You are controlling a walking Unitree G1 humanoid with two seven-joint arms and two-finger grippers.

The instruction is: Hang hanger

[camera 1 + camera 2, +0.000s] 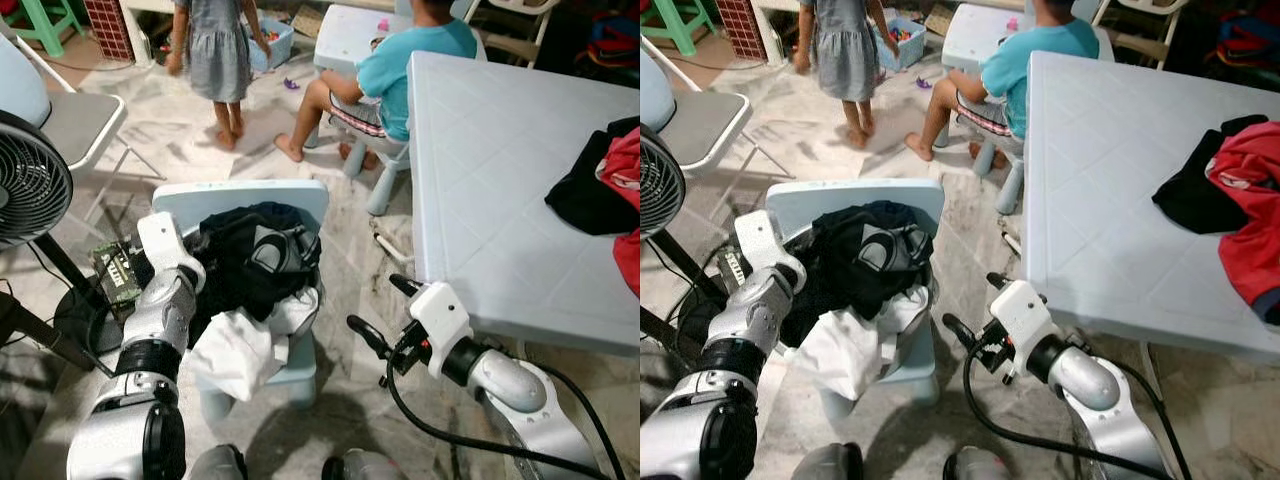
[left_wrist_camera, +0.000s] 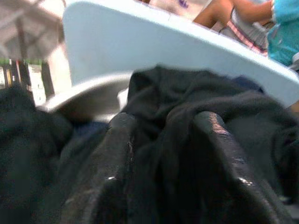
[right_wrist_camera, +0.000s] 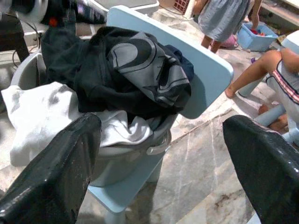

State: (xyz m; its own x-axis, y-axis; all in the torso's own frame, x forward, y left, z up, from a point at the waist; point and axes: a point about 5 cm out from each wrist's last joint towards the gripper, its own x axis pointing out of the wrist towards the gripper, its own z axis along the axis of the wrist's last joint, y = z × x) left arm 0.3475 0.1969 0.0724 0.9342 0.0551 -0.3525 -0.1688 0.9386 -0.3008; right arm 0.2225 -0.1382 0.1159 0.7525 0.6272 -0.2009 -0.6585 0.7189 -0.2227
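left end effector (image 2: 159, 154): buried in dark clothes (image 1: 255, 255), fingers apart around cloth
right end effector (image 1: 378, 312): spread, empty
risk: pile slides off chair (image 1: 250, 200); no hanger found

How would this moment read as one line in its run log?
left claw: in black clothes pile on pale blue plastic chair | right claw: open, empty, beside chair

Left hand (image 2: 161, 154) reaching forward; right hand (image 1: 380, 312) open wide.

There are printed letters on the box beside the chair. The black shirt (image 3: 140, 60) has a grey picture on it, but no letters.
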